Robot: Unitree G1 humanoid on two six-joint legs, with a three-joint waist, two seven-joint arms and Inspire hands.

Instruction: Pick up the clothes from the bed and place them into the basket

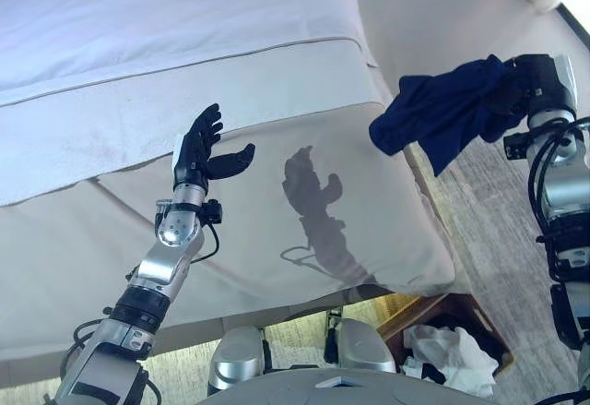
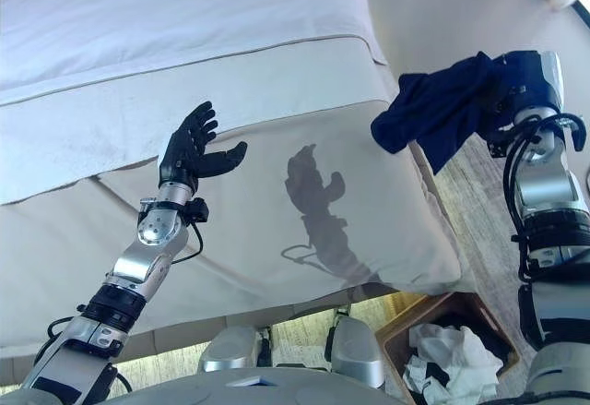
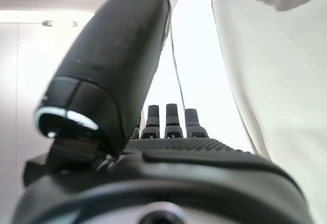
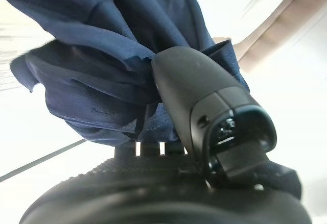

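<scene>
At upper right, the raised right hand (image 1: 519,87) clenches a navy garment (image 1: 441,114) hanging beside the bed (image 1: 277,73), well above the basket (image 2: 406,327) at bottom. Left hand (image 1: 201,154) hovers mid-frame, fingers spread.

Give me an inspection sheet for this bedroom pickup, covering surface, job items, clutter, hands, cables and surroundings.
Surface: bed with white sheet and beige cover, no clothes seen on it.
Job's things: dark navy blue garment hanging off the bed's side, held in the air; brown wooden basket on the floor at the bed's foot, with white clothes inside.
Clutter: nothing seen.
Hands: left hand open, raised over the bed, holding nothing; right hand closed on the garment, thumb pressing into the cloth in its wrist view.
Cables: nothing seen apart from the robot's own.
Surroundings: pale wood-pattern floor beside the bed.
</scene>
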